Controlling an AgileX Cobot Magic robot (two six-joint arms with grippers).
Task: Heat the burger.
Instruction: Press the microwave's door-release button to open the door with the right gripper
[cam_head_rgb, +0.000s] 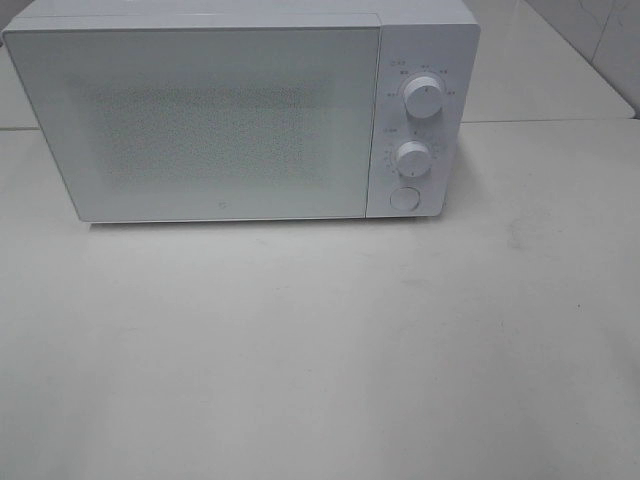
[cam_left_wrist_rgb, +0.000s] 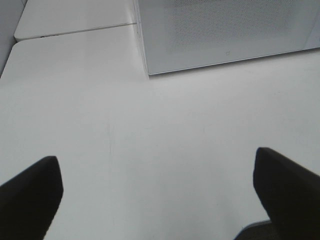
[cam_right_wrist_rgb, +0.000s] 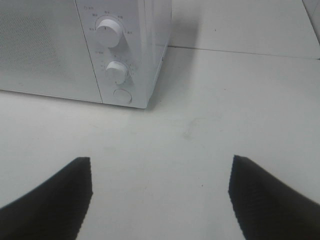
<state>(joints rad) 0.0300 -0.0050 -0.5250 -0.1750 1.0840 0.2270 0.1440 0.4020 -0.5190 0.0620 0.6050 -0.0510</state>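
The burger is not in view in any frame. A white microwave (cam_head_rgb: 200, 115) stands at the back of the white table (cam_head_rgb: 320, 350) with its door shut; it also shows in the left wrist view (cam_left_wrist_rgb: 225, 30) and in the right wrist view (cam_right_wrist_rgb: 75, 45). On its right panel are two white dials (cam_head_rgb: 424, 97) (cam_head_rgb: 412, 157) and a round button (cam_head_rgb: 404, 198). My left gripper (cam_left_wrist_rgb: 157, 192) is open and empty over the table, in front of the microwave's left corner. My right gripper (cam_right_wrist_rgb: 160, 192) is open and empty in front of the microwave's right corner. Neither gripper shows in the exterior high view.
A seam (cam_head_rgb: 550, 121) between table panels runs behind the microwave's right side. A second seam shows left of the microwave in the left wrist view (cam_left_wrist_rgb: 75, 31). Bare white tabletop lies in front of the microwave.
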